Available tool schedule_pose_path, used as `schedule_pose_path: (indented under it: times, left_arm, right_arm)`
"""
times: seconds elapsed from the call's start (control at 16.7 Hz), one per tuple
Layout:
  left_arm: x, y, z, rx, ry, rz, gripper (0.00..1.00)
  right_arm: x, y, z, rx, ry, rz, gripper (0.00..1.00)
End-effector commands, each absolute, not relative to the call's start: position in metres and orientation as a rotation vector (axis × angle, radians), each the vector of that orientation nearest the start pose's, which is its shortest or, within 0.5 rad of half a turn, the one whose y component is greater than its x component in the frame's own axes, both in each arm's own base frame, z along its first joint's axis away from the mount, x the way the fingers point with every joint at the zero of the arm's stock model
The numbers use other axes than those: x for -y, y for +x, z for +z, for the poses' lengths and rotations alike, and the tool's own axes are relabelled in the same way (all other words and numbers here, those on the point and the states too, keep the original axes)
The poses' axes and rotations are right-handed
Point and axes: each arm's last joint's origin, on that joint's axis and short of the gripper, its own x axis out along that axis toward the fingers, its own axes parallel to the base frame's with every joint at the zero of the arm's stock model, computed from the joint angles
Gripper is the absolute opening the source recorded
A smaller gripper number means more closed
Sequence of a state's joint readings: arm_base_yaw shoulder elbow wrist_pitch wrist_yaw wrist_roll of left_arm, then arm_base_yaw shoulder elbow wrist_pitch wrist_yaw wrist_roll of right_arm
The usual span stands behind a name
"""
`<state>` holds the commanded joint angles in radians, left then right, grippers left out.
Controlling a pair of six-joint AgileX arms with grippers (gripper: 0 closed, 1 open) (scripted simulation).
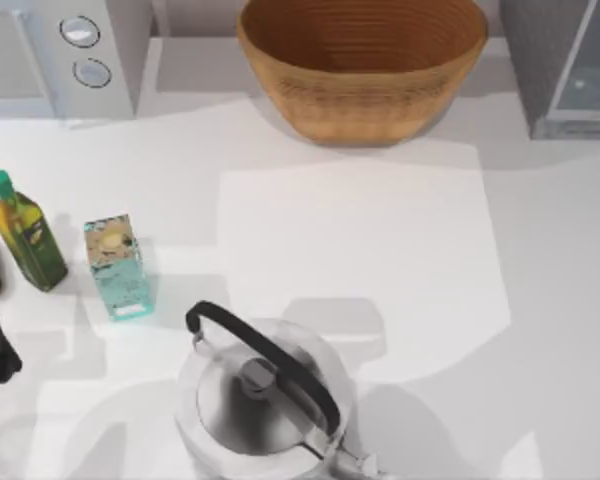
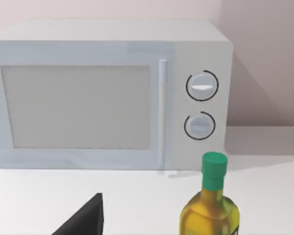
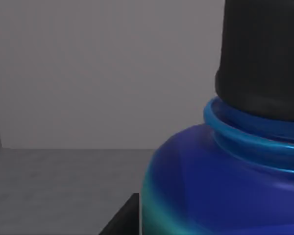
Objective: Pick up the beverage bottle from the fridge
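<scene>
the beverage bottle (image 3: 220, 186) stands upright inside the grey fridge (image 1: 565, 70), right up close to the right arm's camera — so that arm is nearer. whether its gripper is grasping, i cannot tell.

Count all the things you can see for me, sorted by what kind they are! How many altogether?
Bottles: 2, the oil bottle and the beverage bottle
Cartons: 1, the teal carton
Kettles: 1, the kettle
Baskets: 1, the basket
Appliances: 2, the microwave and the fridge
Other: 1, the brown object
Total: 8
</scene>
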<state>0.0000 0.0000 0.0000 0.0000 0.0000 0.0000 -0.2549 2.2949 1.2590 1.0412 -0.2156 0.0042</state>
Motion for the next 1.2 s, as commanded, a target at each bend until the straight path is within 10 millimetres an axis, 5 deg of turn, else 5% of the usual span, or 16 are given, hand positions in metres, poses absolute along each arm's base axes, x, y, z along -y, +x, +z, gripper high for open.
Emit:
schedule_pose_path:
  times: [0.3,0.6,1.2]
  left_arm:
    - [0.001,0.106,0.16,0.0,0.0,0.0,1.0]
    - [0.001,0.106,0.16,0.0,0.0,0.0,1.0]
    - [0.001,0.106,0.16,0.0,0.0,0.0,1.0]
  right_arm:
    - [0.108,0.462,0.154,0.004,-0.008,-0.013,0.0]
    - [0.109,0.459,0.153,0.002,-0.007,-0.012,0.0]
    - [0.108,0.365,0.151,-0.006,-0.004,-0.013,0.0]
